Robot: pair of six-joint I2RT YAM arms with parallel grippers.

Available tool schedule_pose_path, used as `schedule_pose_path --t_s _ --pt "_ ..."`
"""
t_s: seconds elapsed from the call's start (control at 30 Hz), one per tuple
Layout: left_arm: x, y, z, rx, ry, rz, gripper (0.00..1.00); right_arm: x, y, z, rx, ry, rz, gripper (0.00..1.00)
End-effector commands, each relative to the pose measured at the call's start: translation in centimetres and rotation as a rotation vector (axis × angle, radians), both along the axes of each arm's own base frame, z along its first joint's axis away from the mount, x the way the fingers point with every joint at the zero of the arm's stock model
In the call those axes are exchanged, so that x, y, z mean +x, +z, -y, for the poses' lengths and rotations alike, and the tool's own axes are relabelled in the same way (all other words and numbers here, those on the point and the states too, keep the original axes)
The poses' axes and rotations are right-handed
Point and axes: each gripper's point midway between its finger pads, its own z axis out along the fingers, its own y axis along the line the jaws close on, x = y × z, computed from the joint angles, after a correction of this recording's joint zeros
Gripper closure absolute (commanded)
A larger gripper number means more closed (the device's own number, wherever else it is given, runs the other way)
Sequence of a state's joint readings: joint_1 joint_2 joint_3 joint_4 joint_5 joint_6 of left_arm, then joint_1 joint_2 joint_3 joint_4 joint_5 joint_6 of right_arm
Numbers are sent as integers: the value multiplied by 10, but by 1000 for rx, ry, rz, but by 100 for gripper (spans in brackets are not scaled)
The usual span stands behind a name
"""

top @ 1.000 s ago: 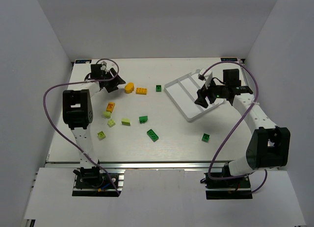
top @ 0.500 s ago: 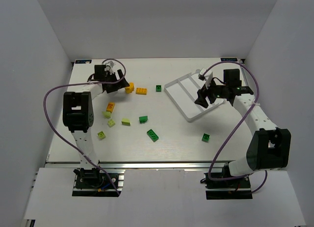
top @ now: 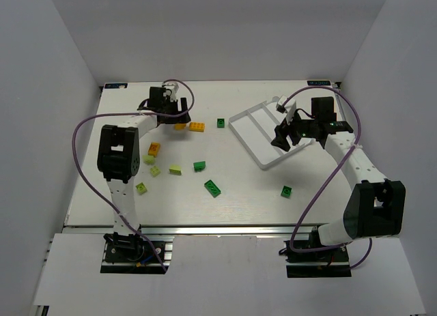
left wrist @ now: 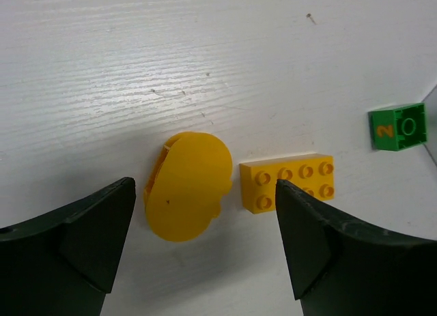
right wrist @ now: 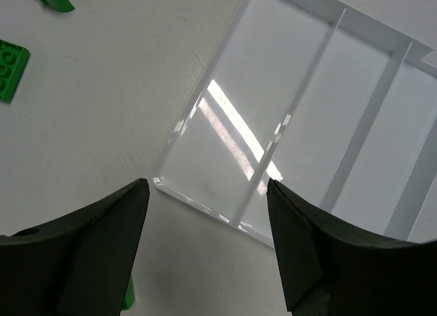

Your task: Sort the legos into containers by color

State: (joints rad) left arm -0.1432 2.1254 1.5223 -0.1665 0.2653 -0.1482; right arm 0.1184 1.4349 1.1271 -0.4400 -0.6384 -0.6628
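Your left claw [left wrist: 205, 193] has moved right, its jaws now spread wide around the round orange plastic brick [left wrist: 186, 183]; your right claw [right wrist: 208, 186] stays apart.

The white tray [top: 244, 142] of three long compartments lies skewed at the bench's 2 o'clock. At 11 o'clock a round orange piece [left wrist: 186, 186] lies just beside an orange eight-stud brick [left wrist: 287, 181], with a dark green cube [left wrist: 398, 127] beyond it. Pale yellow-green bricks [top: 175, 169] cluster at 9 o'clock. Dark green bricks [top: 213, 188] are scattered near 6.
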Motion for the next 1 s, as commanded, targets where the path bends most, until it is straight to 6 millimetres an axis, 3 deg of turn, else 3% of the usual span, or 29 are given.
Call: schedule_pose_path --t_s 0.0,0.07,0.33,0.53,0.63,0.7,0.8,0.83,0.87,0.9,0.93,0.97 --pt "11 2 -12 136 43 31 9 -2 10 -1 4 14 44 25" --pt "15 1 -19 188 85 44 12 -2 11 0 2 14 47 25" --pt "21 -7 -18 281 134 36 24 -4 12 -1 9 11 45 24" --pt "18 -5 -22 277 171 24 62 -6 12 1 5 7 49 25" --pt "21 20 -23 260 199 62 78 -6 15 0 8 9 54 25" --pt "28 63 -17 198 222 134 84 -6 15 0 9 3 51 24" --pt "32 130 18 -4 151 187 96 5 21 5 19 -79 77 24" --pt "25 141 47 -100 53 165 100 10 21 9 22 -133 83 28" --pt "23 137 68 -164 18 118 100 17 28 14 23 -186 120 35" --pt "21 152 85 -214 -23 102 100 25 31 18 32 -234 150 43" --pt "12 154 107 -280 -94 61 100 29 32 20 63 -300 126 70" --pt "3 154 130 -332 -130 23 100 33 31 26 54 -346 123 85"
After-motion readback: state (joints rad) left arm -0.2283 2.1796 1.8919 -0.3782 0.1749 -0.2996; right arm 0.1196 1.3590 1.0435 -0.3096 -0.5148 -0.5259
